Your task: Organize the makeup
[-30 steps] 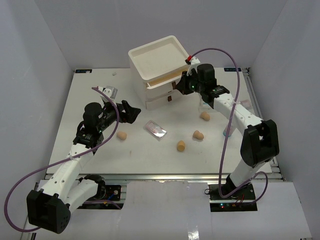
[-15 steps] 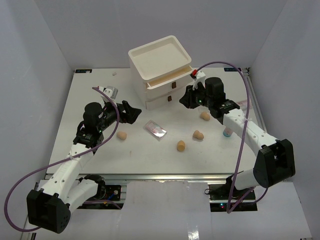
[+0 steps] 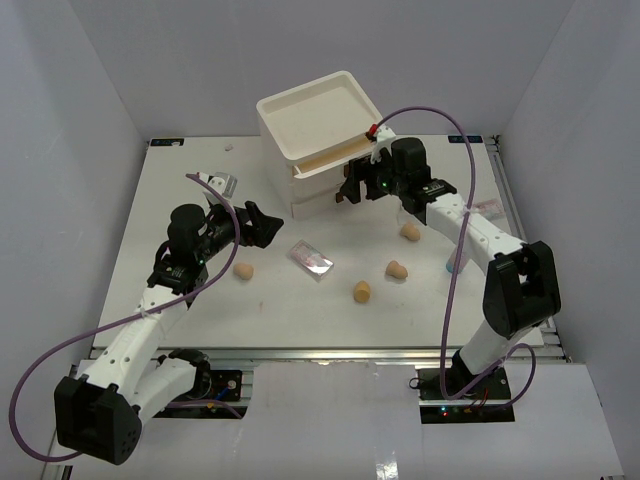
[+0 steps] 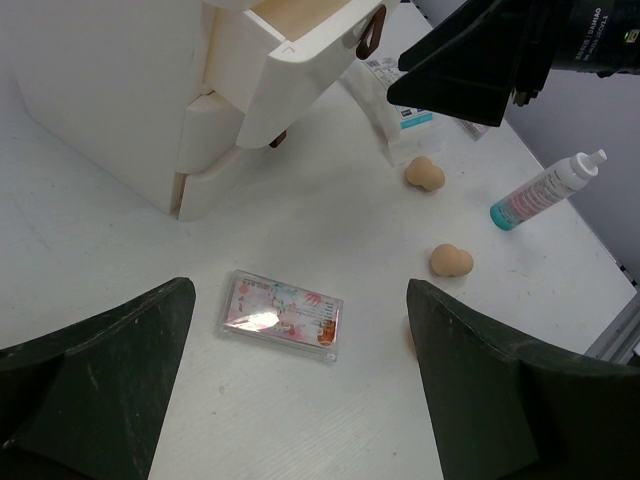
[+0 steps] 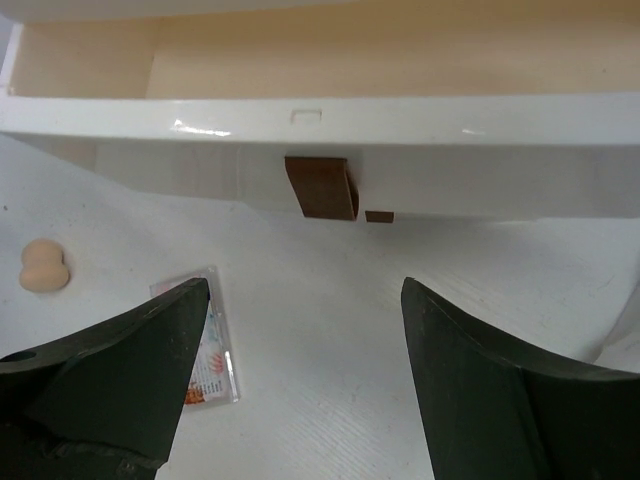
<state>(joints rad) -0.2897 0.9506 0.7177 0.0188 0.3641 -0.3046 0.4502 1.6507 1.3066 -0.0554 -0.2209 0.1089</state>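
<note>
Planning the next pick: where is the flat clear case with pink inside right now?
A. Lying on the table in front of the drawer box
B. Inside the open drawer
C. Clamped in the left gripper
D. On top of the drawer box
A: the clear case lies flat on the table, in front of the drawer box, with the open left gripper not touching it.

Drawer box (image 4: 100, 90) glossy cream plastic; case (image 4: 282, 313) clear, shiny; sponge (image 4: 451, 261) matt.
</note>
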